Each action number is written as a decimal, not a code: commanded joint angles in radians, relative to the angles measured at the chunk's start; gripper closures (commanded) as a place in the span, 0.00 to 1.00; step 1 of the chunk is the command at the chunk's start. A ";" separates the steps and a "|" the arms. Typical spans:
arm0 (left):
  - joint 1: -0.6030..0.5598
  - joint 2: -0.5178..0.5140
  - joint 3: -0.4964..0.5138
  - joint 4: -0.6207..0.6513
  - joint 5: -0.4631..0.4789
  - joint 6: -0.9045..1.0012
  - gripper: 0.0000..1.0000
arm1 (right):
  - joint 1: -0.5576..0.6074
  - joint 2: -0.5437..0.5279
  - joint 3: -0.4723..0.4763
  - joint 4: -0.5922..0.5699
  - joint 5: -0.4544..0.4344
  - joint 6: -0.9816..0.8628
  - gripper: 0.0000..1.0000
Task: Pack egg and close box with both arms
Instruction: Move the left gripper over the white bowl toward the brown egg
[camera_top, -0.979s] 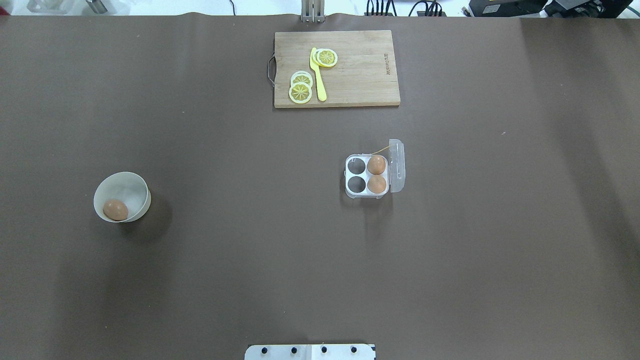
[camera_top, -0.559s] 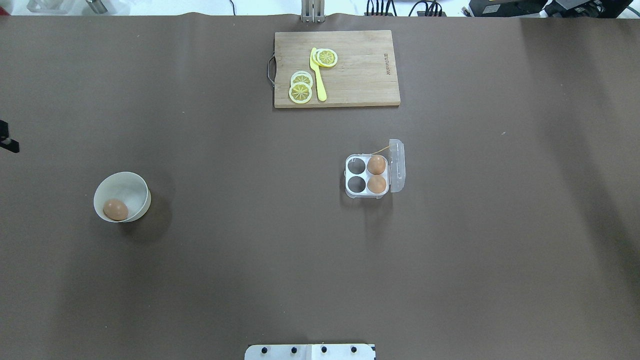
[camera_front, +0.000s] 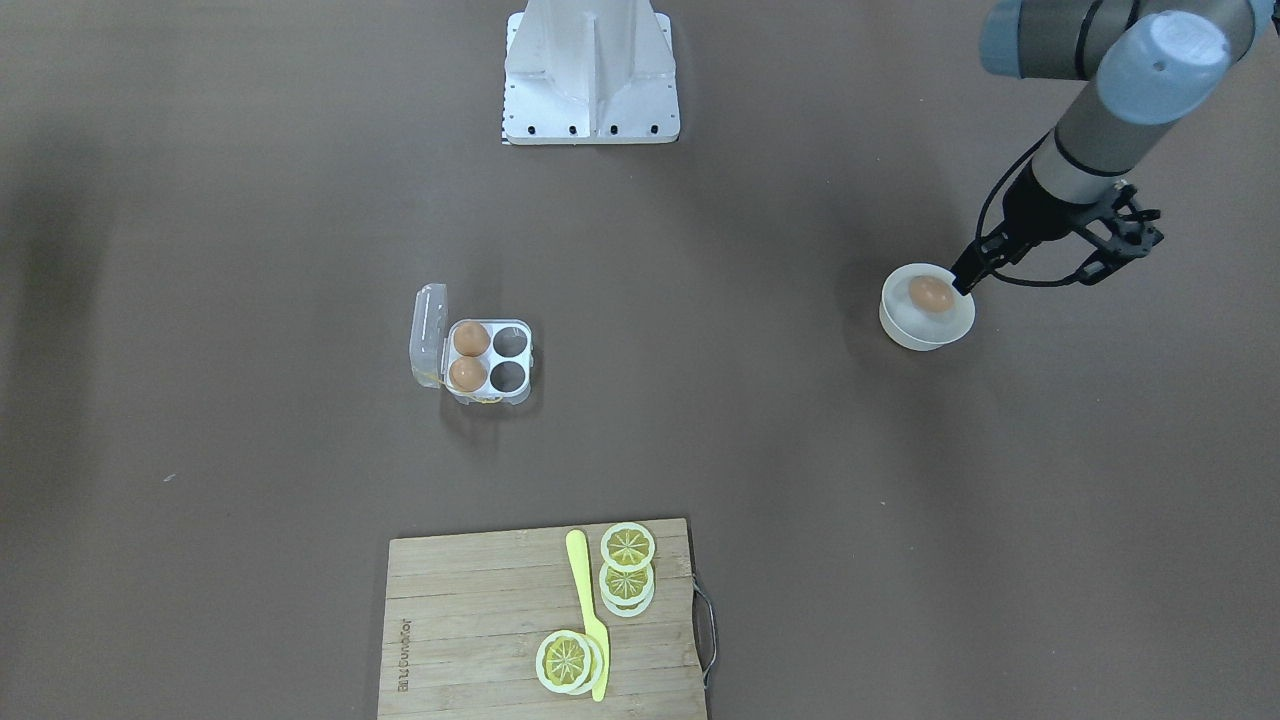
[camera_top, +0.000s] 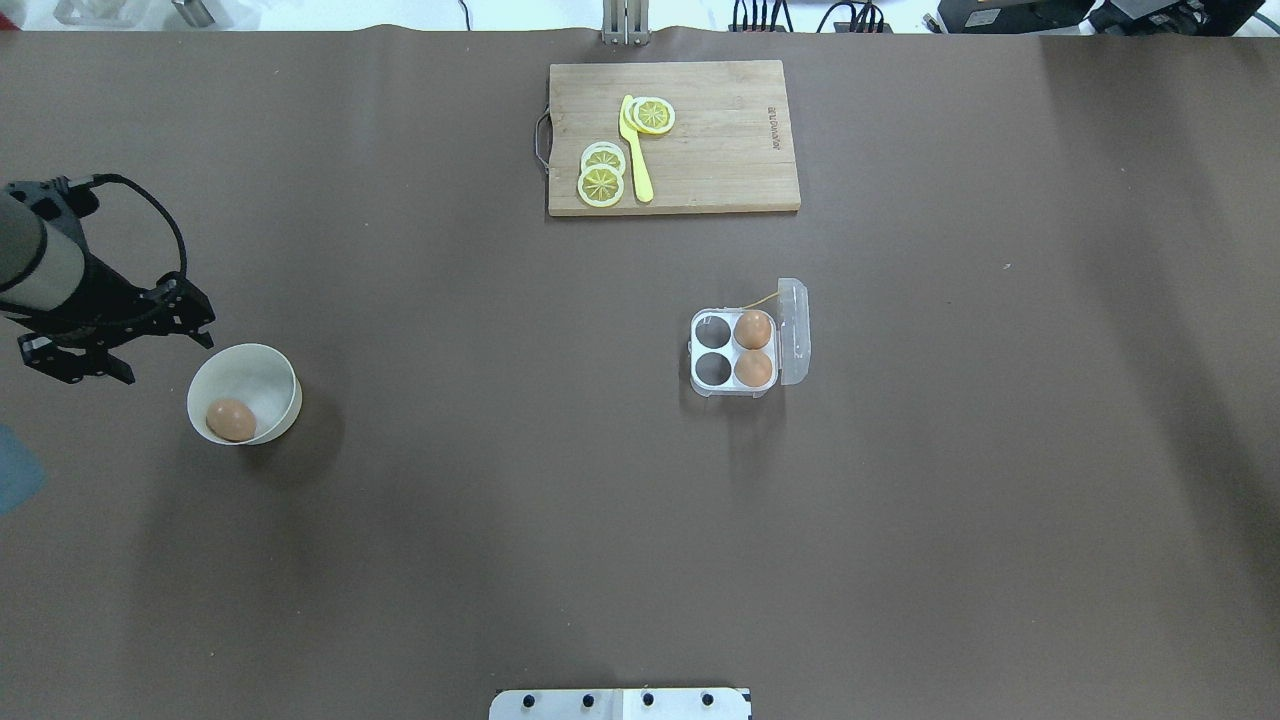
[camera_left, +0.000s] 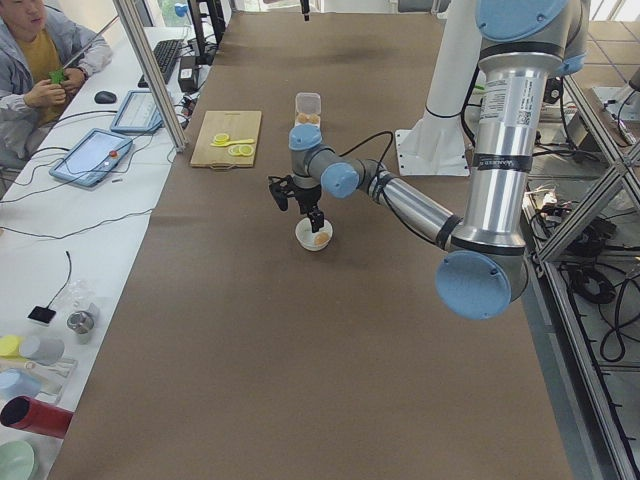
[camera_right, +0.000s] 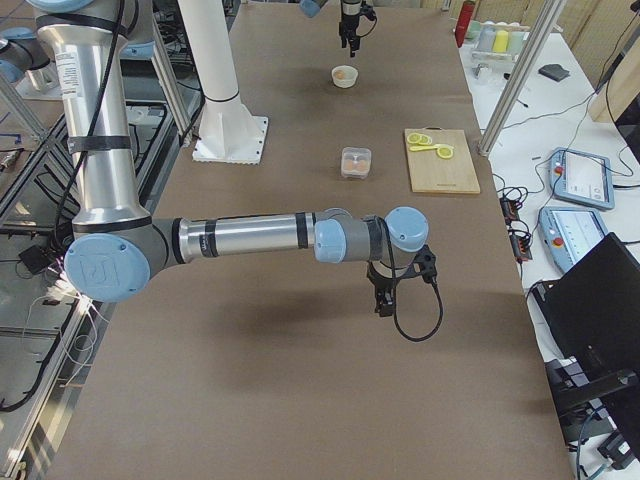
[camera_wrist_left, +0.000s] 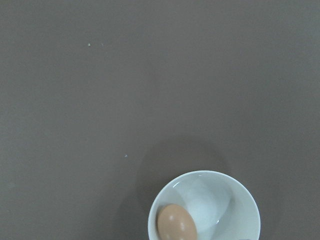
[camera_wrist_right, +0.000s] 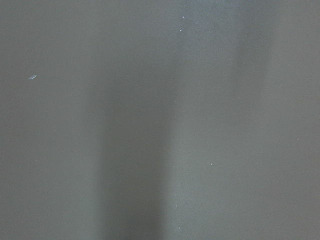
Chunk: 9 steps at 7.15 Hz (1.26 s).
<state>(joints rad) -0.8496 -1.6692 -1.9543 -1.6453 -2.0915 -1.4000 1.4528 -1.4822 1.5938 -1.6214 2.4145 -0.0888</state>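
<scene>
The egg (camera_top: 231, 419) lies in a round white bowl (camera_top: 270, 372) at the table's left; it also shows in the front view (camera_front: 931, 294) and the left wrist view (camera_wrist_left: 176, 223). My left gripper (camera_top: 165, 357) is open and empty, hovering just beyond the bowl's far left rim. The clear box (camera_top: 705, 385) sits right of centre with its lid (camera_top: 793, 330) standing open on the right side. Two brown eggs (camera_top: 753, 349) fill its right cells and its left cells are empty. My right gripper (camera_right: 383, 305) shows only in the exterior right view, over bare table; I cannot tell its state.
A wooden cutting board (camera_top: 720, 150) with lemon slices (camera_top: 601, 175) and a yellow knife (camera_top: 636, 150) lies at the table's far middle. The white robot base (camera_top: 620, 703) is at the near edge. An operator (camera_left: 35, 60) sits beyond the table's far side.
My left arm has come in from the left edge and now hangs beside the bowl. The egg, bowl and box have not moved.
</scene>
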 joint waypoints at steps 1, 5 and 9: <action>0.091 -0.021 0.041 -0.002 0.048 -0.074 0.22 | 0.001 -0.003 0.008 -0.002 0.002 0.001 0.00; 0.130 -0.034 0.089 -0.020 0.077 -0.088 0.32 | 0.000 -0.006 0.014 -0.002 -0.001 0.003 0.00; 0.132 -0.035 0.124 -0.036 0.102 -0.085 0.37 | 0.000 -0.006 0.014 0.000 0.000 0.003 0.00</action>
<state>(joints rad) -0.7191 -1.7042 -1.8392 -1.6769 -1.9944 -1.4862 1.4527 -1.4885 1.6076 -1.6216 2.4132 -0.0859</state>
